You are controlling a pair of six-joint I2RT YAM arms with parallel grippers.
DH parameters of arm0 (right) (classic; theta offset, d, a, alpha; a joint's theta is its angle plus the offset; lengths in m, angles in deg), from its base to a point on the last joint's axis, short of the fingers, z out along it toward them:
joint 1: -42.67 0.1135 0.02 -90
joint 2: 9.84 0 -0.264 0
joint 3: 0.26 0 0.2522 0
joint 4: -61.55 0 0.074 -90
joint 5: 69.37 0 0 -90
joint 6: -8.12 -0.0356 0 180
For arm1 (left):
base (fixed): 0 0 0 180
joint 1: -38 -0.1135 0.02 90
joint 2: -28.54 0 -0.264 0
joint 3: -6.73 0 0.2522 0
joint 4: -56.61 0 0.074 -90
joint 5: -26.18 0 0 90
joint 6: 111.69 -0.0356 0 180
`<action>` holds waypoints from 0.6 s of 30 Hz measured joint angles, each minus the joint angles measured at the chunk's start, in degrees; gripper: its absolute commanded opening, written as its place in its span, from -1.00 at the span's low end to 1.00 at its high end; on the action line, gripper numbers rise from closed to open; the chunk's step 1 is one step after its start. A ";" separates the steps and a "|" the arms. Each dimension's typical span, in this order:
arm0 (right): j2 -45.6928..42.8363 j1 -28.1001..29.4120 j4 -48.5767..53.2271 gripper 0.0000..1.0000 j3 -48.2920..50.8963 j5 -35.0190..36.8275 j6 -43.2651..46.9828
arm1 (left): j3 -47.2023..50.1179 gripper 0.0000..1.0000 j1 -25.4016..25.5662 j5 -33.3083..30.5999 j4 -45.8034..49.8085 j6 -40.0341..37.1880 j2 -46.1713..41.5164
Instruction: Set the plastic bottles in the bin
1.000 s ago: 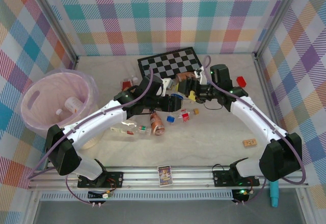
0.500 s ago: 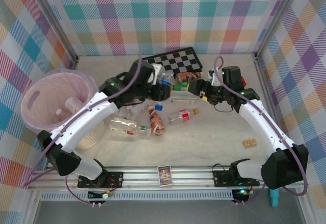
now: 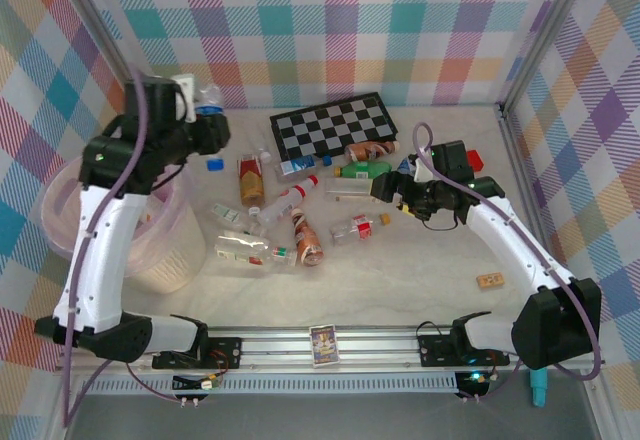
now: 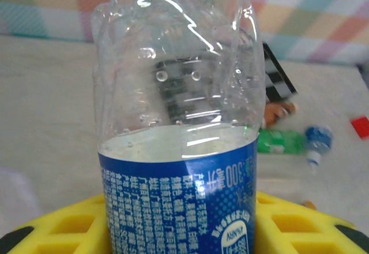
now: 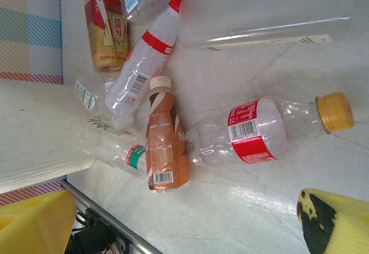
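Clear dented bottle [image 4: 176,92], blue-labelled, gripped between left gripper's [image 4: 181,231] yellow pads [image 4: 288,213].

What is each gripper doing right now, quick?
Left gripper: closed on a clear plastic bottle with a blue label.
Right gripper: open, holding nothing.

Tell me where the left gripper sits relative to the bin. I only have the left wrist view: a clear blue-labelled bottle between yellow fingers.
Observer: In the top view, the left gripper holds the clear blue-labelled bottle raised near the far right side of the bin, seemingly not over its opening.
Operator: Report the right gripper.
Observer: The right gripper is open, beside a green bottle.
Operator: Name a bottle in its view.
Observer: A clear red-labelled bottle with an orange cap lies on its side.
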 measured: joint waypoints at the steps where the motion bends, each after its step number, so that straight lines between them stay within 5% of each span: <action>1: 0.13 0.00 0.02 0.96 0.00 -0.09 0.00 | -0.74 -0.38 -1.62 -0.24 0.66 -0.28 -0.46; 10: 0.87 0.00 1.18 0.96 -0.02 -0.11 1.33 | 7.93 -0.58 -18.97 -0.02 2.43 -2.25 -8.11; 18: 1.88 0.00 1.53 0.96 -0.02 -0.09 2.25 | 21.20 -0.63 -37.55 6.67 0.52 -3.19 -10.67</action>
